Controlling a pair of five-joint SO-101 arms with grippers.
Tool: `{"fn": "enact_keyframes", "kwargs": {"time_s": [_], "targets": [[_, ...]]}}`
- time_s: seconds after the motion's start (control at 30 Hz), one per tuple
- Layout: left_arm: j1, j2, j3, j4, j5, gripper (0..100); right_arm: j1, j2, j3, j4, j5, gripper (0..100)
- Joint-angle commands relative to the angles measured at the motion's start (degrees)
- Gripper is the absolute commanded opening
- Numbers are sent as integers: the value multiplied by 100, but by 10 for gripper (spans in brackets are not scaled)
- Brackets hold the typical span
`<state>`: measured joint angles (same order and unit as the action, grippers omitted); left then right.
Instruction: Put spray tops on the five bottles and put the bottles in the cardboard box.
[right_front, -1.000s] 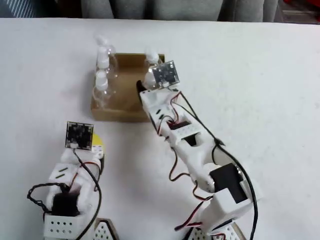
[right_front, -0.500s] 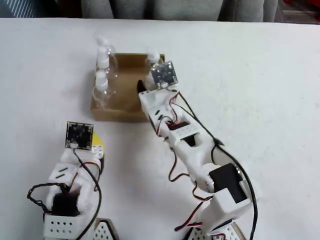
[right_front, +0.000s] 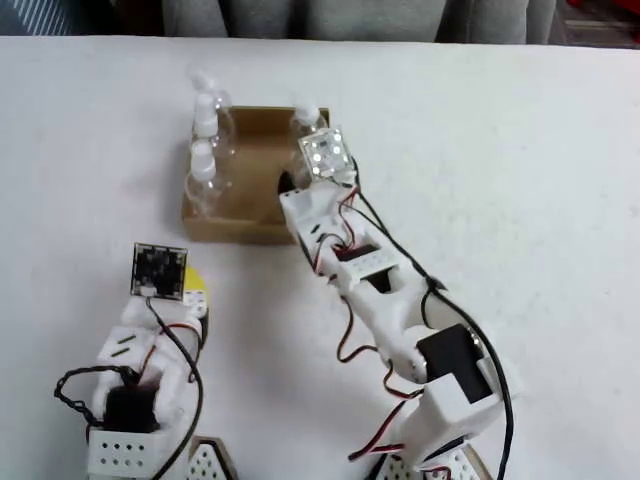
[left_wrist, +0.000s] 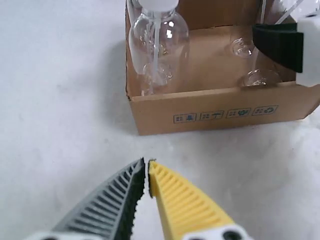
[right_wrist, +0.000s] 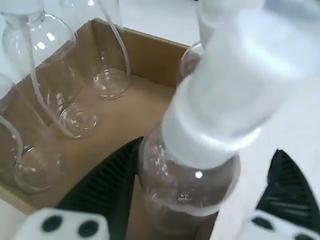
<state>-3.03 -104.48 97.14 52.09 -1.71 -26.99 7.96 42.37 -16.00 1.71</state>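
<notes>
The right pincer (right_wrist: 207, 150) gapes wide around the capped spray bottle (right_wrist: 190, 187) standing just inside the cardboard box (right_wrist: 150, 55), the left pincer (left_wrist: 147, 164) shut and empty above the worktop (left_wrist: 60, 100); a skewed withdrawal could snag and topple that bottle

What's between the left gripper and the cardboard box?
Only bare table. In the left wrist view, nothing sits between the left gripper, which is shut, and the cardboard box.
</notes>
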Motion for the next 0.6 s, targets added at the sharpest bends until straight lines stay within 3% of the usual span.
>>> {"fn": "enact_keyframes", "kwargs": {"time_s": [0.0,0.2,0.37,0.57], "targets": [[-57,-31,-9,-185,-53,22,-13,-171,-141,31,18,326],[-57,-31,-9,-185,-53,22,-22,-541,-105,338,-158,327],[-57,-31,-9,-185,-53,22,-75,-620,-114,453,-264,414],[-57,-31,-9,-185,-53,22,-84,-629,-141,435,-290,416]]}}
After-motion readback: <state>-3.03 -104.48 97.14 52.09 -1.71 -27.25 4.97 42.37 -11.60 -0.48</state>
